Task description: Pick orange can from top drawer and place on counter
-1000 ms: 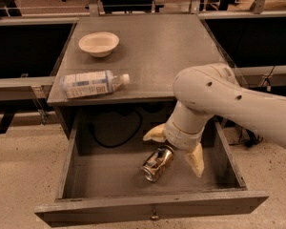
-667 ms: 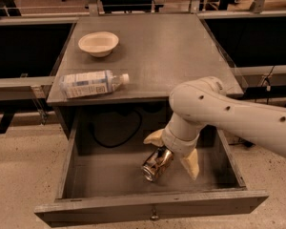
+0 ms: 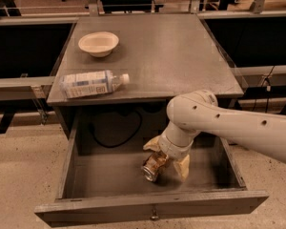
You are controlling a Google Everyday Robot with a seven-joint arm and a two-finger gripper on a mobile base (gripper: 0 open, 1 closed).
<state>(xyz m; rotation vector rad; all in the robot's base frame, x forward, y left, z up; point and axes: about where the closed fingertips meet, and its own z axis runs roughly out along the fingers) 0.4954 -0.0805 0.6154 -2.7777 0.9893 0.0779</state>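
The orange can [image 3: 153,168] lies on its side on the floor of the open top drawer [image 3: 109,175], near the middle, with its silver rim toward the front panel. My gripper [image 3: 165,161] reaches down into the drawer from the right. It is open, with its tan fingers [image 3: 183,168] on either side of the can's rear part. I cannot tell whether they touch it. The counter [image 3: 171,56] is the grey top above the drawer.
A clear white-labelled plastic bottle [image 3: 91,84] lies on its side at the counter's front left edge. A cream bowl [image 3: 98,44] stands at the back left. A black cable [image 3: 115,138] loops at the drawer's back. My white arm [image 3: 238,128] crosses the drawer's right side.
My arm has dropped lower into the drawer and shifted slightly toward the front. The fingers now straddle the can more closely. The can has not moved.
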